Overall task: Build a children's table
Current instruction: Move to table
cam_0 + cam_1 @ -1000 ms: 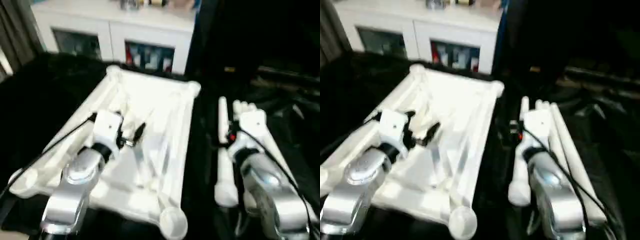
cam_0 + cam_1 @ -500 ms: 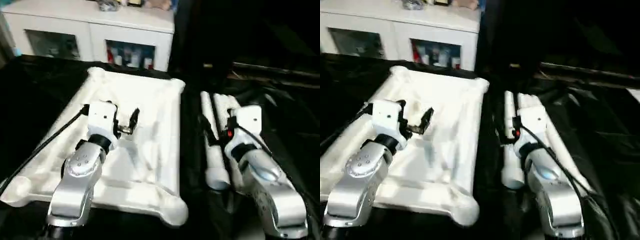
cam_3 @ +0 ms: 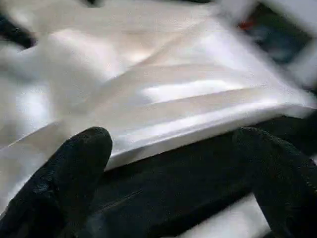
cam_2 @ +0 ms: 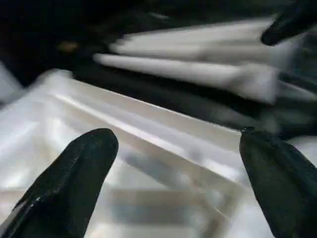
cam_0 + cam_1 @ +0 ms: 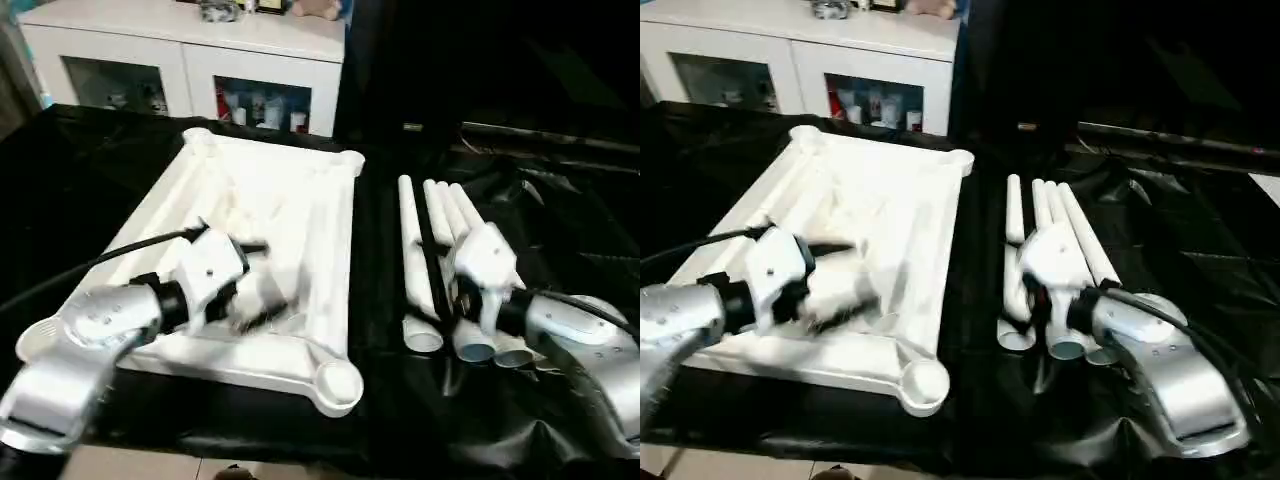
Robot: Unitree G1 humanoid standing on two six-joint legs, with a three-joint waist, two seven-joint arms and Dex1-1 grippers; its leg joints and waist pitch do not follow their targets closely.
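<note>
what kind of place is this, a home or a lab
Likely a room at home or a staged test room; hard to tell which. A white cabinet with glass doors stands behind, small items on top. The tabletop and legs lie on a black sheet.

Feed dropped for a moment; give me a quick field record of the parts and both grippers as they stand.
tabletop: underside up on the black cloth, no legs fitted
legs: four, side by side, right of the tabletop
left gripper: open, over the tabletop, empty
right gripper: open, over the legs, empty
cabinet: white, behind
</note>
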